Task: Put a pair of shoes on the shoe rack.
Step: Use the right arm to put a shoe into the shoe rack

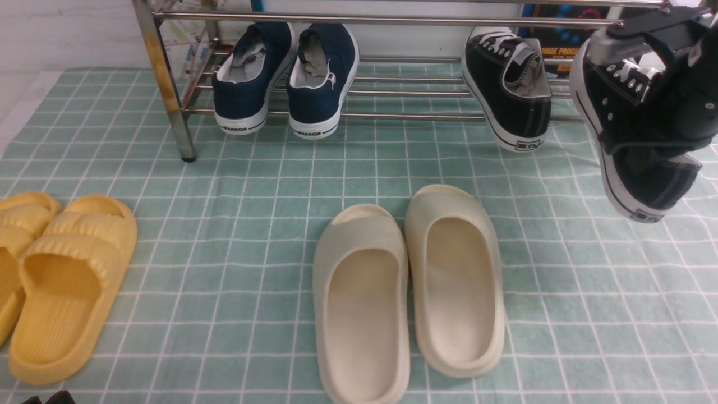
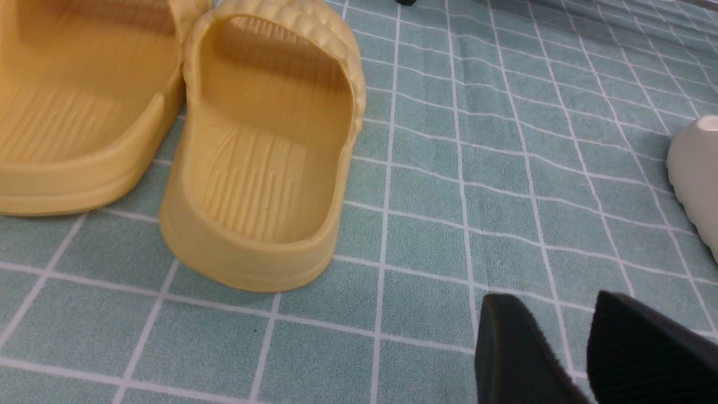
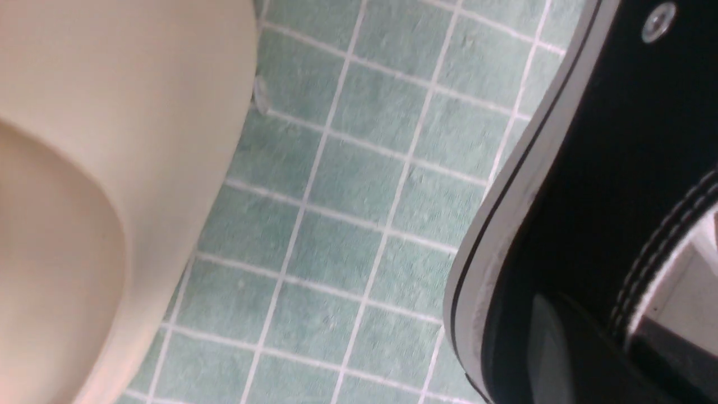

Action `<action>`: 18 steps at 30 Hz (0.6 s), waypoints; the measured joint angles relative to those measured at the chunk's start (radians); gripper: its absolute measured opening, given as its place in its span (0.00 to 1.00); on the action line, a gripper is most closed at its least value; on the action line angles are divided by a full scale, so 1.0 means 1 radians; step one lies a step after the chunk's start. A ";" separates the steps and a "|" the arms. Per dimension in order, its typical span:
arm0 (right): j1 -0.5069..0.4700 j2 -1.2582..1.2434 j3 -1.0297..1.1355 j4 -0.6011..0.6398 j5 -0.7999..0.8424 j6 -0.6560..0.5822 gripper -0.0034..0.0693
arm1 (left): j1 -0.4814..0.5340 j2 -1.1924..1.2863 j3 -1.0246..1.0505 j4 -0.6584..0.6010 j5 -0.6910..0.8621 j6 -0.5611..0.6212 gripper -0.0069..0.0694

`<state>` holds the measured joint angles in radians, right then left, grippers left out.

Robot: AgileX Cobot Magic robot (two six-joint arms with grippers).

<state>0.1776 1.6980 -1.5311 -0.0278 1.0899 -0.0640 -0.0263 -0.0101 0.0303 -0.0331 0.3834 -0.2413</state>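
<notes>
The right tool (image 1: pixel 667 132), clamped on the second black sneaker (image 1: pixel 645 179), holds it toe-up at 3 o'clock of the front view, just beside the shoe rack (image 1: pixel 392 21) at 12 o'clock. The first black sneaker (image 1: pixel 507 92) rests on the rack's lower tubes at 1 o'clock, the navy sneakers (image 1: pixel 320 84) at 11 o'clock. The left tool (image 2: pixel 548 306), at 7 o'clock near the yellow slides (image 2: pixel 263 157), has its fingers apart.

Mock entryway: shoe rack (image 1: pixel 392 21), cream slides (image 1: pixel 457 280), checked cloth (image 1: pixel 252 224)
</notes>
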 joint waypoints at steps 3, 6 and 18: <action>-0.033 0.126 -0.132 -0.001 0.023 -0.038 0.07 | 0.000 0.000 0.000 0.000 0.000 0.000 0.39; -0.046 0.203 -0.224 -0.003 0.029 -0.087 0.07 | 0.000 0.000 0.000 0.000 0.000 0.000 0.39; -0.049 0.452 -0.553 0.003 0.051 -0.208 0.07 | 0.000 0.000 0.000 0.000 0.000 0.000 0.40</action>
<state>0.1283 2.1497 -2.0840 -0.0245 1.1407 -0.2722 -0.0263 -0.0101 0.0303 -0.0331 0.3834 -0.2413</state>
